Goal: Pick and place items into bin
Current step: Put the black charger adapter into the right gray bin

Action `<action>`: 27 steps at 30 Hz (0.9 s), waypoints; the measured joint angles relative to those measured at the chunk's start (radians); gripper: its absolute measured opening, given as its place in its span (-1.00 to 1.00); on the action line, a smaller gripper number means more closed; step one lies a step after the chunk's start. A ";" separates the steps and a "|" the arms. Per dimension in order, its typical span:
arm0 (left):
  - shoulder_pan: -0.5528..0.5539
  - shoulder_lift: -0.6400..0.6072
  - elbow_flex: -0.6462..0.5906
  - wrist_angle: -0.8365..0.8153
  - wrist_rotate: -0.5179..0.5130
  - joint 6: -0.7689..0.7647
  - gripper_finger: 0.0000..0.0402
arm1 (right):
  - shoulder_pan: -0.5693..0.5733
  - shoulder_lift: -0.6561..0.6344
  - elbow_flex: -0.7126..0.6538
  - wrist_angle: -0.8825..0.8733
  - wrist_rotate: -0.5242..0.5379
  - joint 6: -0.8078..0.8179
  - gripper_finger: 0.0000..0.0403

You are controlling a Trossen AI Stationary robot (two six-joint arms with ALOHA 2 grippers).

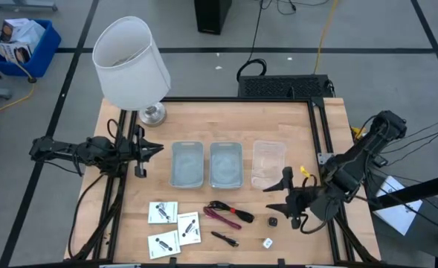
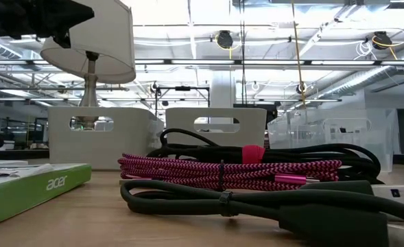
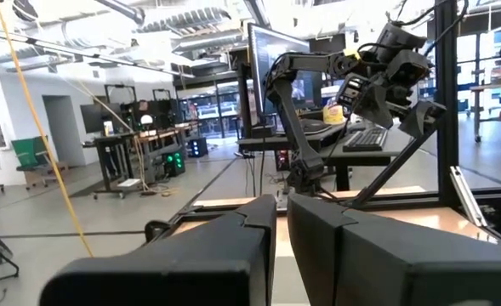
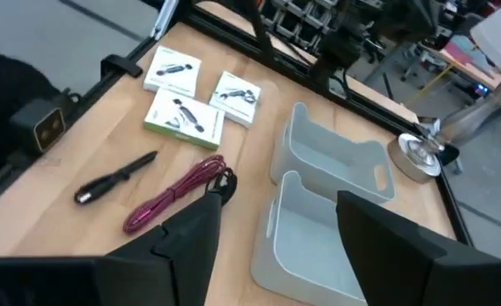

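Observation:
Three white square packets [image 1: 172,227] lie flat at the table's near left; they also show in the right wrist view [image 4: 190,98]. A red-and-black cable bundle [image 1: 226,214], a short folded black cable [image 1: 224,238], a black cube [image 1: 273,221] and a white cube [image 1: 267,242] lie on the table near the front. My right gripper [image 1: 279,195] is open and empty, just right of the cable bundle, near the clear bin's near end. My left gripper [image 1: 150,149] is shut and empty at the left, near the lamp base.
Two grey bins [image 1: 187,164] [image 1: 225,164] and a clear bin [image 1: 268,162] stand side by side at mid-table. A big white lamp [image 1: 133,67] stands at the far left. A black frame rail [image 1: 321,141] runs along the right side.

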State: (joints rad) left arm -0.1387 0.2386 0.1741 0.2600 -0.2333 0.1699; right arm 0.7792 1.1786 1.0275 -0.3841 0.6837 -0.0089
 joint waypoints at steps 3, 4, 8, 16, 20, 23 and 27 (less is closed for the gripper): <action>0.000 0.000 0.000 0.000 0.000 0.006 -0.79 | 0.000 0.042 0.000 -0.049 -0.013 0.057 0.11; 0.000 0.000 0.000 -0.001 0.000 0.005 -0.79 | 0.000 0.064 0.000 -0.070 -0.029 0.085 0.12; 0.000 0.000 0.000 -0.001 0.000 0.003 -0.79 | 0.000 0.160 0.000 -0.131 -0.094 0.204 0.21; 0.000 0.000 0.000 -0.002 0.000 -0.038 -0.79 | 0.001 0.288 0.000 -0.143 -0.275 0.378 0.38; 0.000 0.000 0.000 -0.002 0.000 -0.048 -0.79 | 0.010 0.327 0.000 -0.143 -0.349 0.440 0.37; 0.000 0.000 0.000 -0.002 0.000 -0.048 -0.79 | 0.018 0.358 0.000 -0.143 -0.389 0.477 0.35; 0.000 0.000 0.000 -0.002 0.000 -0.047 -0.79 | 0.022 0.380 0.000 -0.148 -0.398 0.494 0.34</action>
State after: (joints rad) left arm -0.1387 0.2386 0.1738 0.2577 -0.2329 0.1230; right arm 0.8009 1.5590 1.0275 -0.5319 0.2857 0.4856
